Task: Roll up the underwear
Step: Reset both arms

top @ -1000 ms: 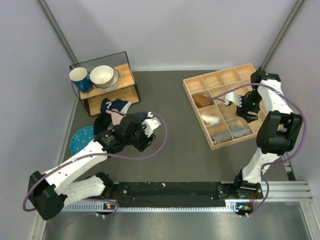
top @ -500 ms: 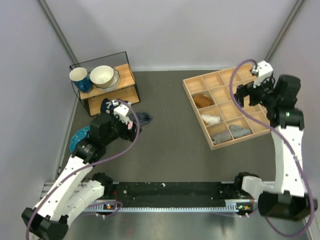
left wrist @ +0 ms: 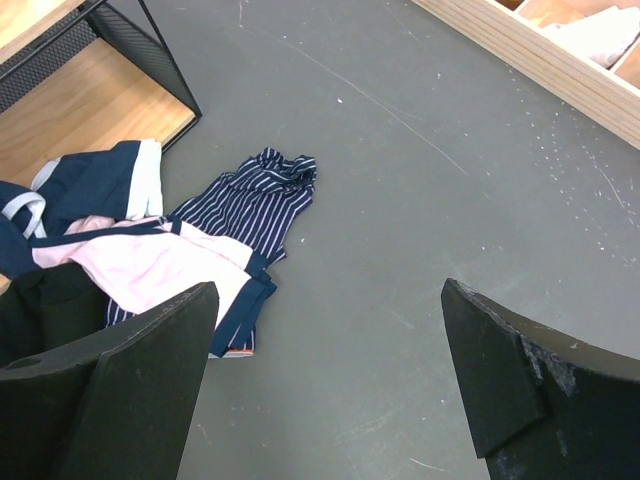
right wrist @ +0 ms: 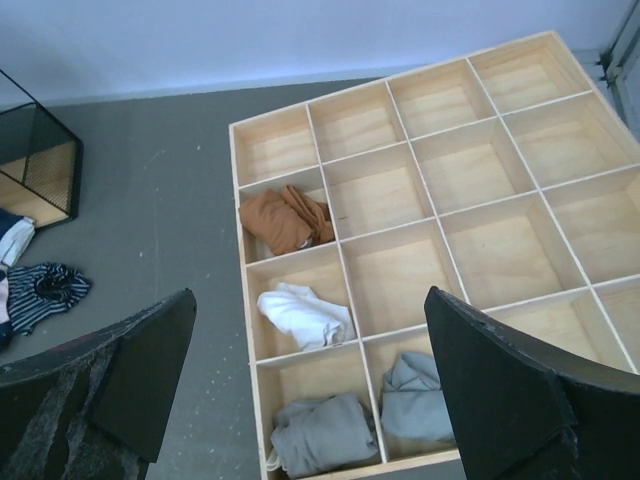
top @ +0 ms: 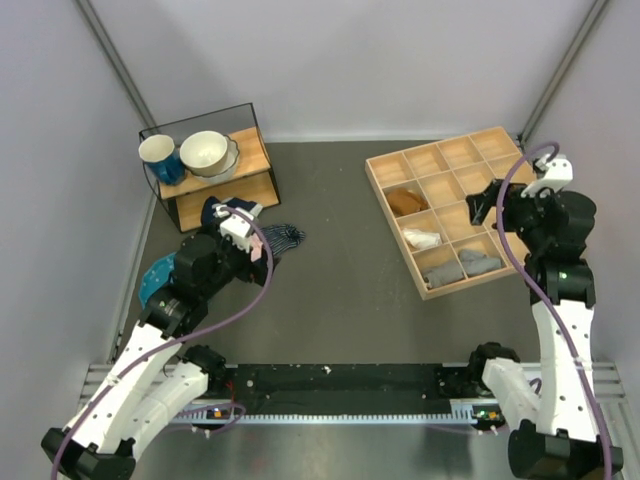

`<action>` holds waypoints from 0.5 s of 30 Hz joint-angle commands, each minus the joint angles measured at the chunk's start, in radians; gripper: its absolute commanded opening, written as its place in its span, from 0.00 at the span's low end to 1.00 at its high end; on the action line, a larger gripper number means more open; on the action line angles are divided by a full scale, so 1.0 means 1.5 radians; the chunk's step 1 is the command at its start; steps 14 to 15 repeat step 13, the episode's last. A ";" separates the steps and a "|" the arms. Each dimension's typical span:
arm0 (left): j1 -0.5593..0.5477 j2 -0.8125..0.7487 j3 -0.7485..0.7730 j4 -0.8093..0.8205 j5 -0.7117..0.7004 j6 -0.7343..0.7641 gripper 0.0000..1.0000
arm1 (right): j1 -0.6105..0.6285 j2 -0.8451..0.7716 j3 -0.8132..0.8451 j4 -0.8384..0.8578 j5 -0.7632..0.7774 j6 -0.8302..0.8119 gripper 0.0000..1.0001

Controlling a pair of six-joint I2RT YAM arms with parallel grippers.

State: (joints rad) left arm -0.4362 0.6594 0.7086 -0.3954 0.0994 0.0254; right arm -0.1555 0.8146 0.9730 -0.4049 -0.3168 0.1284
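Observation:
Two grey cloth bundles lie in the near compartments of the wooden tray (top: 372, 172). The mid-grey underwear (top: 440, 270) is in the near-left one, also in the right wrist view (right wrist: 325, 435). A bluish-grey bundle (right wrist: 420, 400) lies beside it. I cannot tell whether either is tightly rolled. My right gripper (top: 495, 205) hangs open and empty above the tray (right wrist: 310, 300). My left gripper (top: 245, 240) is open and empty over the floor (left wrist: 330, 300), next to the clothes pile.
The navy striped garment (left wrist: 260, 200) and a pink cloth (left wrist: 150, 265) lie in a pile with navy and black pieces. A teal dotted cloth (top: 155, 280) lies at the left. A wire shelf (top: 215, 185) holds a blue cup (top: 160, 158) and a bowl (top: 207, 152). Brown (right wrist: 285, 220) and white (right wrist: 300, 315) cloths sit in the tray.
My right arm has lifted off the tray and moved a little toward the far side. My left arm has pulled back left toward the clothes pile. Both grippers stay empty.

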 commanded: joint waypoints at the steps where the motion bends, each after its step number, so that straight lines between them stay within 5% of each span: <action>1: 0.002 0.003 -0.002 0.026 -0.020 0.005 0.99 | -0.001 -0.045 -0.004 0.023 0.026 0.028 0.99; 15: 0.002 0.009 -0.001 0.023 -0.019 0.000 0.99 | -0.002 -0.081 0.007 -0.010 0.059 0.005 0.99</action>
